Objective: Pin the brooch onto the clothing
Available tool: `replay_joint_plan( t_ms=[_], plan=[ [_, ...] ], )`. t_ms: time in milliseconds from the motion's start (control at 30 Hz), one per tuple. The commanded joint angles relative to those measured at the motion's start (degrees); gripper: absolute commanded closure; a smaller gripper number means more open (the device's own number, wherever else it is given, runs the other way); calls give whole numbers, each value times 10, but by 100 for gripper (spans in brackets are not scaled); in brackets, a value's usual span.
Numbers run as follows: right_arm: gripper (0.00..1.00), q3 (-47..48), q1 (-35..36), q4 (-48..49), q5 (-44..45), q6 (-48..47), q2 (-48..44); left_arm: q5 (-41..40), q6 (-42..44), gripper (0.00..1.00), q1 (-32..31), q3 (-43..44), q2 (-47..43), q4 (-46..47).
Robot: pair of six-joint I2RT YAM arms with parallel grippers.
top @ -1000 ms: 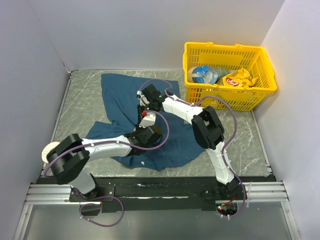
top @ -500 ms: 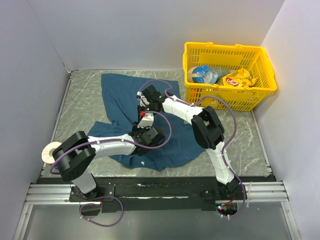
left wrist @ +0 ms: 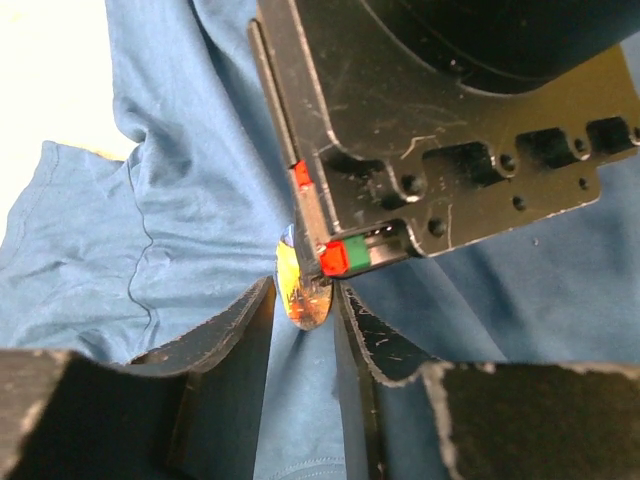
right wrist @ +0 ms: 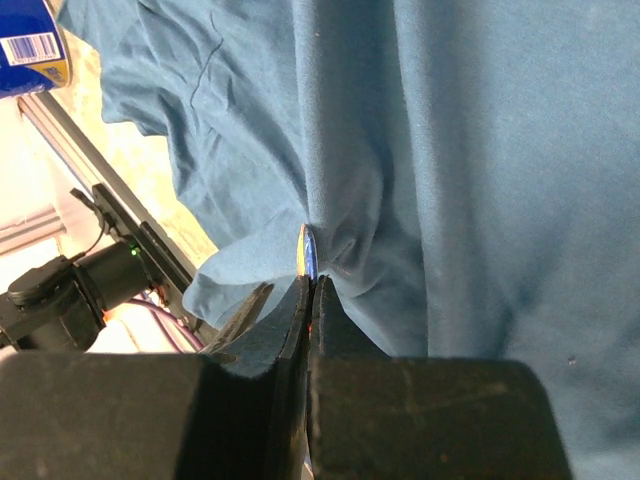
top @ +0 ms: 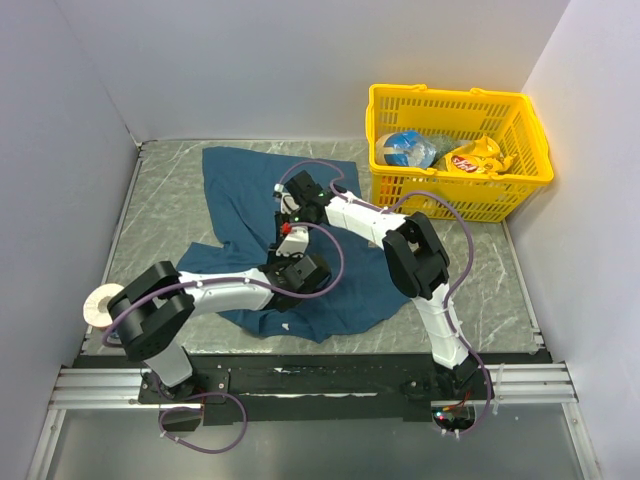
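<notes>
Seen from above, the right claw (top: 289, 233) and the left claw (top: 288, 268) meet tip to tip over the clothing (top: 235, 185). At the left wrist, the brooch (left wrist: 303, 292) stands edge-on between part-open jaws; whether they press on it I cannot tell. At the right wrist, the claw is clamped tight, pinching the brooch at its tips against a fabric fold. Pinning looks under way; next the pin probably needs pushing through.
</notes>
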Motion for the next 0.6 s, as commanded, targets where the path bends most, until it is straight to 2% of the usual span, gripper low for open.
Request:
replay_joint_plan(
  t_ms=[0,200,400,433,500,567],
  plan=[
    [100,-10,-8,-1,-11,3,-39,-20,0,65,-2,17,23,5],
    [100,-14,-9,3,-17,3,-41,-21,-4,62,-2,20,42,-9],
    [100,-14,-10,1,-18,2,-42,-17,2,79,2,0,28,21],
    [100,-14,-10,1,-20,1,-42,-15,2,88,3,-1,23,24],
    [100,-15,-10,5,-25,1,-42,-20,-5,99,4,1,21,18],
    [100,-16,-10,7,-30,2,-41,-22,-6,99,6,3,20,17]
  ],
)
